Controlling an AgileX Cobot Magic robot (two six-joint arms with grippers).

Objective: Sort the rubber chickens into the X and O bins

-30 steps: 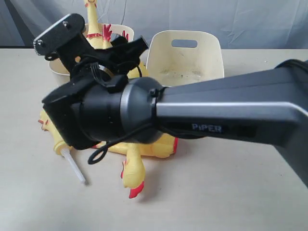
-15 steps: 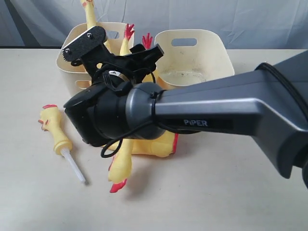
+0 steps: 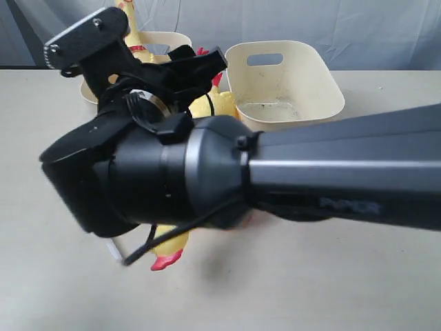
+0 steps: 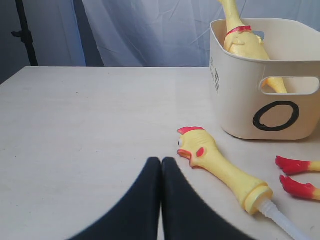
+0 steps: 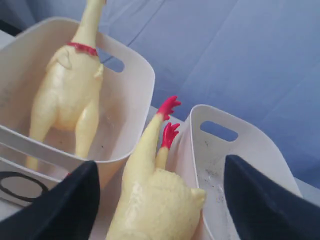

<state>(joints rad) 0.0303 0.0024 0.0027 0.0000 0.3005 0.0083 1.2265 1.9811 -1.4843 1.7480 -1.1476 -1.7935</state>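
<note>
My right gripper (image 5: 160,167), fingers spread wide, seems clamped on a chicken body (image 5: 150,210), feet up beside the O bin (image 5: 142,75), raised to clear its rim. My left gripper (image 4: 161,172) idles near that bin, fingers together.

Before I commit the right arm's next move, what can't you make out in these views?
- Exterior view: the right arm hides most of the O bin and whatever lies beneath the arm.
- Second bin: no mark shows in any view.
- Right wrist view: whether the jaws touch the chicken between them; the frame edge cuts that off.
- Left wrist view: two red feet; the frame edge cuts off their body.
</note>
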